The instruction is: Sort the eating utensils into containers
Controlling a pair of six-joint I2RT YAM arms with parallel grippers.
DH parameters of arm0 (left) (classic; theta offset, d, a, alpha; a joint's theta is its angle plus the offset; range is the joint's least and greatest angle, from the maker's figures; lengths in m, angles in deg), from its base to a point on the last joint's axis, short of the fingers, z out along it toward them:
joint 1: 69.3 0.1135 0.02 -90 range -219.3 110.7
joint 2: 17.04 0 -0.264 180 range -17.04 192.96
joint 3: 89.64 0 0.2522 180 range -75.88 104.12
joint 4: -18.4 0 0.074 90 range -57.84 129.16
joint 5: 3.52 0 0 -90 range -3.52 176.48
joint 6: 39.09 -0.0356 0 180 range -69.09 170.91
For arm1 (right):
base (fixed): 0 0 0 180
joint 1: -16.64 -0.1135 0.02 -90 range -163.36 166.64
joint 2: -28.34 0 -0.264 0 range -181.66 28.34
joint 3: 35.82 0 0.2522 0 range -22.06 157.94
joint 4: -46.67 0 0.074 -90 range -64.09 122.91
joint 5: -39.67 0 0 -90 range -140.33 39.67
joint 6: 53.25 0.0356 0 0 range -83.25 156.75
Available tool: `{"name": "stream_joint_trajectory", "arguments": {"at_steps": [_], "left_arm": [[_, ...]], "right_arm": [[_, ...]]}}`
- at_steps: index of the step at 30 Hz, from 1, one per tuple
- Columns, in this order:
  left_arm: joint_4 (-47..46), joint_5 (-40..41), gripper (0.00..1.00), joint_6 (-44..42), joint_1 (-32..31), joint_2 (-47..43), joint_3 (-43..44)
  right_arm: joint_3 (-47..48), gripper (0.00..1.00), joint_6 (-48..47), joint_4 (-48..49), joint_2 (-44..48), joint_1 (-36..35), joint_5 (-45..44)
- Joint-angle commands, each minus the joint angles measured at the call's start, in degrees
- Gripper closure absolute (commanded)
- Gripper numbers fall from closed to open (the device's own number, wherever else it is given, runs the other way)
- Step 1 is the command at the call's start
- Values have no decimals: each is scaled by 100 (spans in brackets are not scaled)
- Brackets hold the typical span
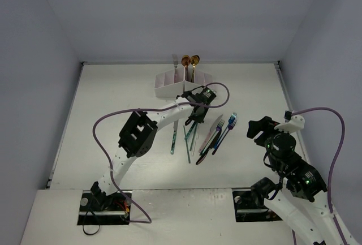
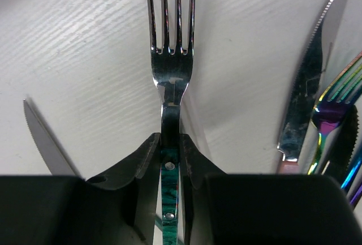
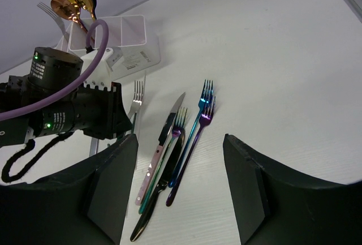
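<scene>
Your left hand (image 2: 169,151) is pinching the fork (image 2: 171,78) at its neck, risking swivel when lifting; right hand (image 3: 181,168) is hanging spread.

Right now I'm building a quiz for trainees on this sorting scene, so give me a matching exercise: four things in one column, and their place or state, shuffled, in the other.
Things
1. silver fork
2. copper and gold spoons
3. iridescent blue forks
4. right gripper

Place or state
A. open, holding nothing
B. standing in the white organiser
C. lying flat on the table
D. clamped at the handle by the left gripper

Pairs: 1-D, 2-B, 3-C, 4-A
</scene>
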Motion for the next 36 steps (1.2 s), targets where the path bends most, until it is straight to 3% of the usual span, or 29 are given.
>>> {"name": "stream_joint_trajectory", "arguments": {"at_steps": [1,4,8,14,20,27,36], "left_arm": [[-83,17,89,-16,166,-619,-29],[-119,156,100,-16,213,-785,-119],[-580,361,100,-16,324,-1431,-578],[-2287,707,100,-184,583,-2803,-1858],[-4161,1155,100,-778,916,-3407,-2286],[-5398,1349,100,-1453,1292,-2729,-1413],[-6479,1253,100,-1715,1575,-1396,-147]], "right_arm": [[33,41,84,225,-156,46,-156],[41,41,82,225,-148,46,-157],[50,41,82,225,-148,46,-132],[95,41,82,225,-201,46,-123],[182,41,29,234,-419,46,-184],[200,41,-32,244,-616,45,-307],[182,41,-81,315,-870,37,-221]]}}
